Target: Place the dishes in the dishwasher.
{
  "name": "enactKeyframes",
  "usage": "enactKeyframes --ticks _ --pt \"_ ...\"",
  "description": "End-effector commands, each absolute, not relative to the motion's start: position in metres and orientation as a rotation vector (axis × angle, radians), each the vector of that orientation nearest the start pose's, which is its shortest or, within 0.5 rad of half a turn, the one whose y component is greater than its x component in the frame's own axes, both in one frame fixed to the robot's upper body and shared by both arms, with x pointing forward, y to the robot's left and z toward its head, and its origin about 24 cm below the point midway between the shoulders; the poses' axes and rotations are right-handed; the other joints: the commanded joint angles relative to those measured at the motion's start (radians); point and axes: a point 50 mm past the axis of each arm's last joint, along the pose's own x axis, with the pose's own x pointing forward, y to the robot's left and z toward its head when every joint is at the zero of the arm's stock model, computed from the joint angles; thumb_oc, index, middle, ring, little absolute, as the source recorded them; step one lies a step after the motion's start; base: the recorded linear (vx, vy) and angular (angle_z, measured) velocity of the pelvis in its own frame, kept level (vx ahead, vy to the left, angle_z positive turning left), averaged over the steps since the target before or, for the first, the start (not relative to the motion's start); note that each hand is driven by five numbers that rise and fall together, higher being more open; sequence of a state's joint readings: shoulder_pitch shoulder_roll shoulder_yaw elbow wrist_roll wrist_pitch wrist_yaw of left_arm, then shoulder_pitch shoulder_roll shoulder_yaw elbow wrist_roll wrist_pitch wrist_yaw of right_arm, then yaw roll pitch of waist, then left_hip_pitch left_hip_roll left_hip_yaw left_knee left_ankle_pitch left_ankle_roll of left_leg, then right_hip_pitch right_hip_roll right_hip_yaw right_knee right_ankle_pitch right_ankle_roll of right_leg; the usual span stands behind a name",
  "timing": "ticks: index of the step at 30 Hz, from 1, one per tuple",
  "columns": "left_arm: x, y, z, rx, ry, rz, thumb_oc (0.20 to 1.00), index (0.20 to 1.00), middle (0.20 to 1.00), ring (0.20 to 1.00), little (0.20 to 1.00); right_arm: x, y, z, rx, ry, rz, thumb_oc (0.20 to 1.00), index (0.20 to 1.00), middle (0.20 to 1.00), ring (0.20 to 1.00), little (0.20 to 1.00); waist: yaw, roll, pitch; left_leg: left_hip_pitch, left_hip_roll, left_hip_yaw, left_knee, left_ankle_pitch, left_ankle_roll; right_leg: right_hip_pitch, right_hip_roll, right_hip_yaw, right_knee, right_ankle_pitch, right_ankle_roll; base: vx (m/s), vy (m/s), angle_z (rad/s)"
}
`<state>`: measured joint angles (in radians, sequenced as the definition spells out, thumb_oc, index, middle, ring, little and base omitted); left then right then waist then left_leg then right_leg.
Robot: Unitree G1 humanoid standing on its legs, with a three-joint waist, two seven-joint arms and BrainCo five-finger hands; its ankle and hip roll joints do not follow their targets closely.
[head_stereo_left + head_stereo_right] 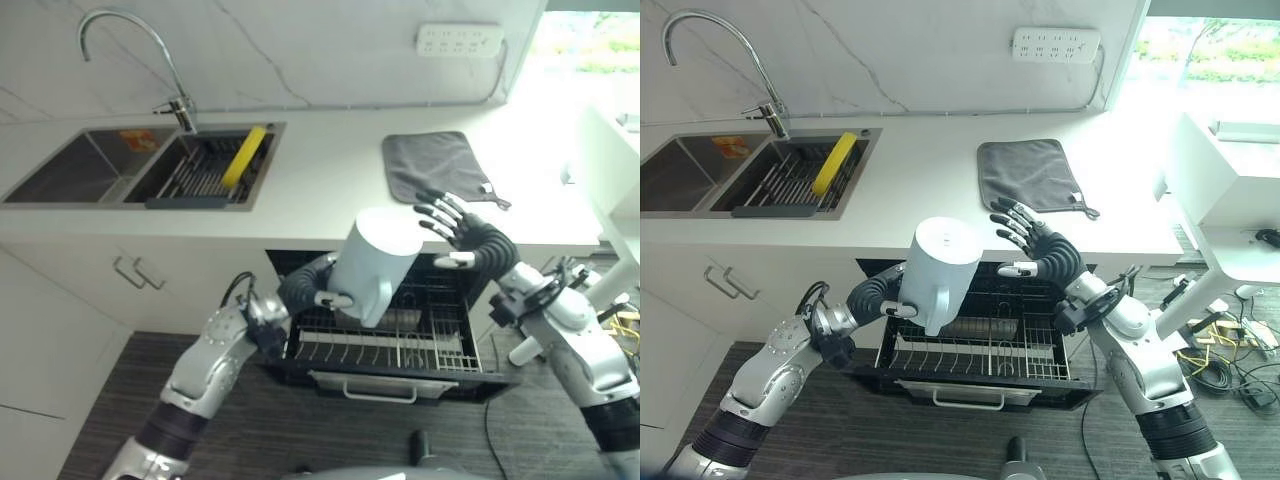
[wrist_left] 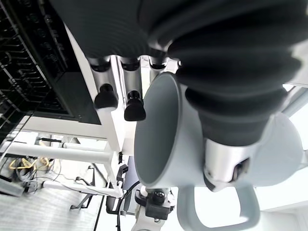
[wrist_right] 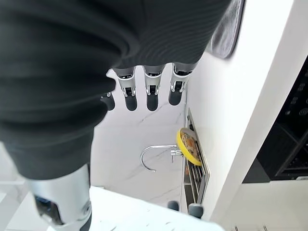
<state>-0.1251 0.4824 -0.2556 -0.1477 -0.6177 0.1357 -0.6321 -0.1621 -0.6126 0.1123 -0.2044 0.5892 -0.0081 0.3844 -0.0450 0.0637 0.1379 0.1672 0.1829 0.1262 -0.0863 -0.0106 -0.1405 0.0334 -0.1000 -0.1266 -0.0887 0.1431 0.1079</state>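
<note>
Left eye view: left hand [image 1: 318,290] grips a pale blue mug [image 1: 372,262] upside down, above the open dishwasher's rack [image 1: 385,345], in front of the table [image 1: 320,190] edge. Right hand [image 1: 455,225] fingers spread, holding nothing. Step: loading the mug; next, pass it to the right hand.

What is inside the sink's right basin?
A dark slatted rack lies in the sink's right basin, with a yellow dish standing on edge in it. The basin floor beneath the rack is hidden.
</note>
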Motion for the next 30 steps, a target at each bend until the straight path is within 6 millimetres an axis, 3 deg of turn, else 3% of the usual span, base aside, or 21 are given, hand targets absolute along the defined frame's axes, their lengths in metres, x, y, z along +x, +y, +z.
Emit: enactKeyframes --ticks 1,11,17,23,30 --pt "0.255 0.130 0.105 -0.158 -0.080 -1.040 0.200 0.200 0.200 0.200 0.200 0.265 -0.169 0.163 -0.084 -0.394 0.680 1.000 1.000 1.000 1.000 1.000 0.001 -0.059 -0.050 -0.013 -0.009 0.032 -0.001 0.024 0.033 0.085 -0.076 -0.049 0.001 -0.072 0.054 0.00 0.000 0.00" --pt "0.254 0.127 0.104 -0.161 -0.084 -1.059 0.200 0.200 0.200 0.200 0.200 0.263 -0.157 0.163 -0.062 -0.397 0.748 1.000 1.000 1.000 1.000 1.000 0.010 -0.061 -0.055 -0.006 -0.016 0.030 -0.001 0.020 0.038 0.097 -0.079 -0.054 0.001 -0.076 0.055 0.00 0.000 0.00" --pt "0.254 0.130 0.103 -0.155 -0.080 -1.039 0.200 0.200 0.200 0.200 0.200 0.257 -0.147 0.160 -0.003 -0.347 0.890 1.000 1.000 1.000 1.000 1.000 0.015 -0.064 -0.059 -0.005 -0.015 0.032 -0.001 0.019 0.036 0.103 -0.078 -0.060 0.001 -0.082 0.054 0.00 0.000 0.00" --pt "0.256 0.136 0.101 -0.145 -0.064 -1.019 0.200 0.200 0.200 0.200 0.200 0.253 -0.148 0.156 0.019 -0.290 1.010 1.000 1.000 1.000 1.000 1.000 0.022 -0.074 -0.058 -0.006 -0.012 0.029 -0.001 0.022 0.033 0.107 -0.075 -0.069 0.001 -0.084 0.053 0.00 0.000 0.00" --pt "0.256 0.142 0.097 -0.139 -0.043 -1.004 0.200 0.200 0.200 0.200 0.200 0.253 -0.152 0.165 0.072 -0.323 1.034 1.000 1.000 1.000 1.000 1.000 0.024 -0.078 -0.059 -0.006 -0.011 0.029 -0.001 0.021 0.030 0.109 -0.072 -0.069 0.001 -0.086 0.053 0.00 -0.004 0.01"
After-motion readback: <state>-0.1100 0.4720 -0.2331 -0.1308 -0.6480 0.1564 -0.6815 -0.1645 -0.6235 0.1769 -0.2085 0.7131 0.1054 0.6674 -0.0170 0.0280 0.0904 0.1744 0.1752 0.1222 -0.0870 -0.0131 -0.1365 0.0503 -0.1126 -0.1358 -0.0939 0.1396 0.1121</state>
